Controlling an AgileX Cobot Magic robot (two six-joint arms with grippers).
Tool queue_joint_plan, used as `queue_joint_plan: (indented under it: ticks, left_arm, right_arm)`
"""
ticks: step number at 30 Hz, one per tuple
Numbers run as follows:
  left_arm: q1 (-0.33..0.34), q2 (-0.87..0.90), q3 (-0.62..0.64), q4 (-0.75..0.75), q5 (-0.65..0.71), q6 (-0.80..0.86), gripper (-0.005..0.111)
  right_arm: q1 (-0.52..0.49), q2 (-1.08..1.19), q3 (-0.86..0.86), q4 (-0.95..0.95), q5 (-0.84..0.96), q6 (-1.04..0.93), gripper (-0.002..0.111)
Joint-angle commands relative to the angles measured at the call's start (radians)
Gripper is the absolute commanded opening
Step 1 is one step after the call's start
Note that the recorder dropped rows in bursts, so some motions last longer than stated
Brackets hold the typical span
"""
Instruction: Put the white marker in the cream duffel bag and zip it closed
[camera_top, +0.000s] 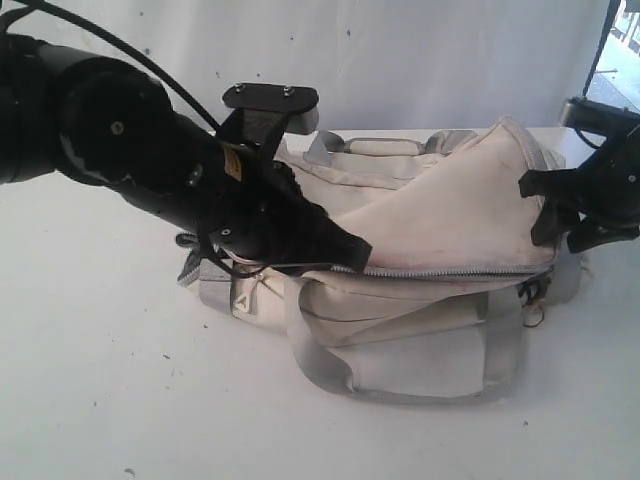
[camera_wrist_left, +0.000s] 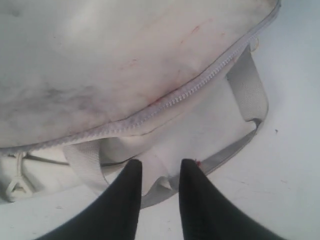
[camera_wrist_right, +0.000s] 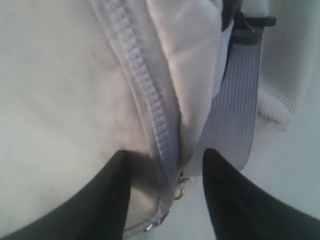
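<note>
bag (camera_top: 440, 210) end to end, exterior only

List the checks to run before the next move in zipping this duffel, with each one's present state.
1. The white marker is inside the cream duffel bag: cannot tell; no view shows it.
2. The zipper pull lies between the fingers of the right pincer: ok.
3. The right pincer grips the pull: not ok; its jaws stand apart.
4. The left pincer holds the bag steady: cannot tell; its tips sit at the front fabric.
5. The grey strap is off the zipper track: ok; it lies beside it.
</note>
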Motion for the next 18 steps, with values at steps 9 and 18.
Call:
queue_joint_plan:
  ticks: [9, 18]
  left_arm:
    - [-0.027, -0.009, 0.002, -0.02, -0.011, 0.0, 0.026]
    - [-0.027, -0.009, 0.002, -0.21, -0.101, 0.133, 0.026]
  right_arm:
    - [-0.005, 0.061, 0.011, 0.145, -0.055, -0.089, 0.0]
    - [-0.005, -0.062, 0.011, 0.387, -0.019, -0.084, 0.0]
